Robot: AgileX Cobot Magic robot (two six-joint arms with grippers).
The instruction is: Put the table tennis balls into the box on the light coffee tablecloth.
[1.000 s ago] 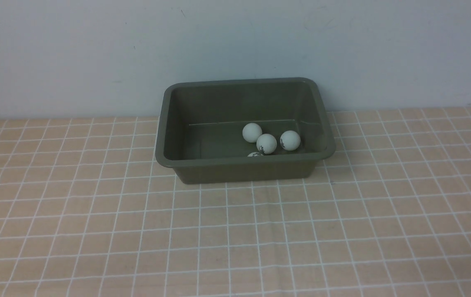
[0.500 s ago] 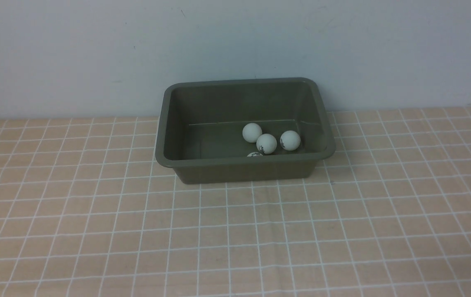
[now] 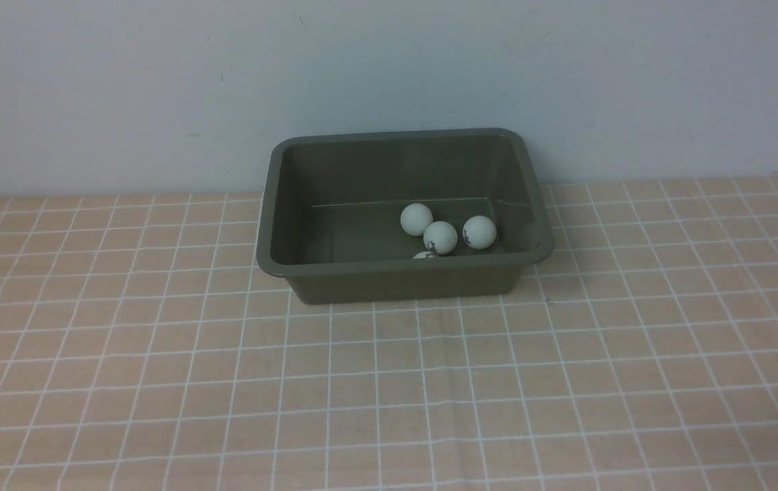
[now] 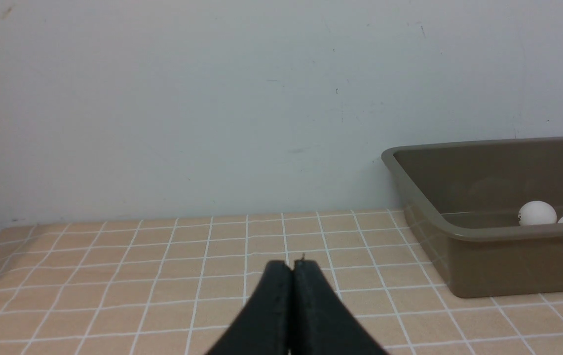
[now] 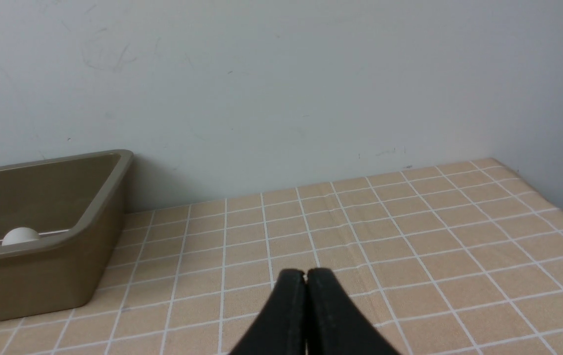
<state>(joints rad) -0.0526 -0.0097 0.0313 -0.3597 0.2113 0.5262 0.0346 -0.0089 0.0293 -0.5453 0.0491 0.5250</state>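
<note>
box (image 3: 273, 225) sits on the cloth (image 3: 157, 354) at the far centre of the table, its far rim close against the wall (image 3: 123, 82). balls (image 3: 440, 236) lie inside the box, on its floor toward the right and near side: three are in full view, grouped close together, and a fourth shows only its top above the near rim. some carry a small dark print. no ball lies on the visible cloth outside the box.

left gripper (image 4: 291, 268) is closed, its two black fingers pressed together with nothing between them; it is held level well above the cloth, left of the box and well apart from it. right gripper (image 5: 305, 278) is likewise closed and empty, well above the cloth, right of the box and well apart from it.

in the front view only a dark sliver at the near left edge shows; neither gripper is seen there.
</note>
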